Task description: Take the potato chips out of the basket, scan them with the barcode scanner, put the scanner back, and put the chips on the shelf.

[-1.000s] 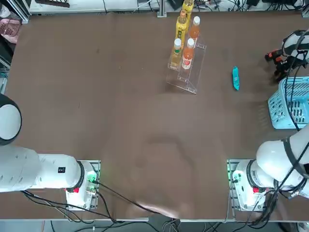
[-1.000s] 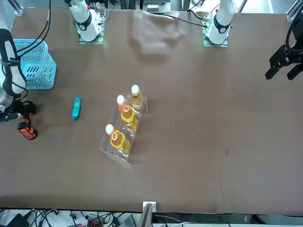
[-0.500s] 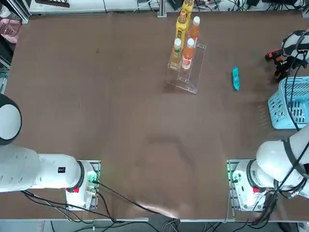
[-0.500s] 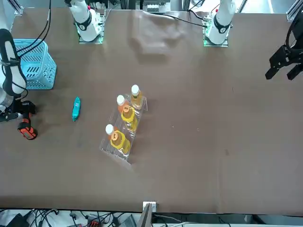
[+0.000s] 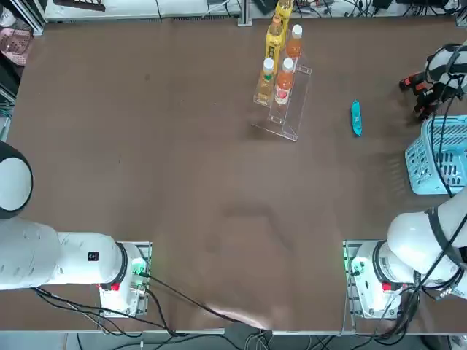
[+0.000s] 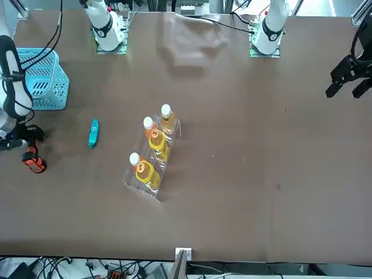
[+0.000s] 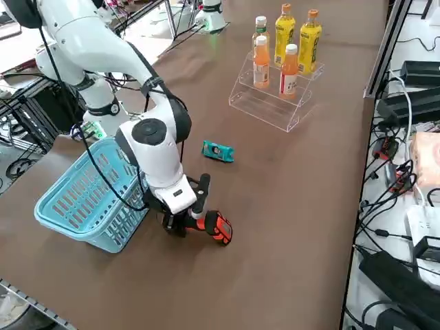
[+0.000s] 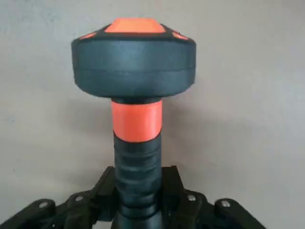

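Right pincer [image 7: 187, 217] clamped on barcode scanner [image 7: 214, 227] handle, low beside basket [image 7: 82, 199] | potato chips [image 7: 218, 151] flat on desk [image 7: 289, 227], well apart | risk: top-heavy scanner (gripped low) tipping when released.

even, bright light (soft shadows)

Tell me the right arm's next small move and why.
Probably lift the black gun-shaped barcode scanner with orange accents off the brown table and swing it toward the slim teal chips packet. The right gripper is at its handle, and the packet already lies outside the light blue lattice basket, not on the clear acrylic shelf.
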Controlling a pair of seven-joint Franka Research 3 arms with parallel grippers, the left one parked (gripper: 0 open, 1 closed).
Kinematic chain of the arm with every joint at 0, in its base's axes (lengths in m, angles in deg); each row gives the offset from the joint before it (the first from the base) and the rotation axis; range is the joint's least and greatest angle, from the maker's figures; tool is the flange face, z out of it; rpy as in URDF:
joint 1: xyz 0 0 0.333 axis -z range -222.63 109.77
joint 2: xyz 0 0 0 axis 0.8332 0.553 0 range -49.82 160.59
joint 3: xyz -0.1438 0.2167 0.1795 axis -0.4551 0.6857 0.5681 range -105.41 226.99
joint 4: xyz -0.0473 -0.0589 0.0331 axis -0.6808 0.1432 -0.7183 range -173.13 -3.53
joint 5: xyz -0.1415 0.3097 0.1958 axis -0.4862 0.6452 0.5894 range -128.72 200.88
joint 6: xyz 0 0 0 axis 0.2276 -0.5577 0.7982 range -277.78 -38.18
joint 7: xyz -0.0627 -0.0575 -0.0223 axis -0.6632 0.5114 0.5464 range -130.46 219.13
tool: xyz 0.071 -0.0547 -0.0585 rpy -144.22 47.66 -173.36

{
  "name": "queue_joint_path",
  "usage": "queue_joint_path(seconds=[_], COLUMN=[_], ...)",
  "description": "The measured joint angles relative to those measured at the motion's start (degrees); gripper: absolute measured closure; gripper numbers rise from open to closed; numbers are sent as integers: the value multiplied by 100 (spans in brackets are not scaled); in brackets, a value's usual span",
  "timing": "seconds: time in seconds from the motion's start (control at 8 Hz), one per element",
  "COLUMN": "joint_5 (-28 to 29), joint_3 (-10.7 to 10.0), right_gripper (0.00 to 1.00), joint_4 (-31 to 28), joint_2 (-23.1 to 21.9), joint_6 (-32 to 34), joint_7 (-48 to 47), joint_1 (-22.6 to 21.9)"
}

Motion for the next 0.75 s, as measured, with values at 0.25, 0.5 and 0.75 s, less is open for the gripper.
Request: queue_joint_path(seconds=[0.25,0.5,0.75], joint_5=[0,0,6], joint_3=[28,35,49], right_gripper=[59,59,59], joint_4=[60,74,82], joint_2=[-157,-411,-725], joint_6=[94,316,878], joint_7=[7,7,-205], joint_1=[-63,-205,-467])
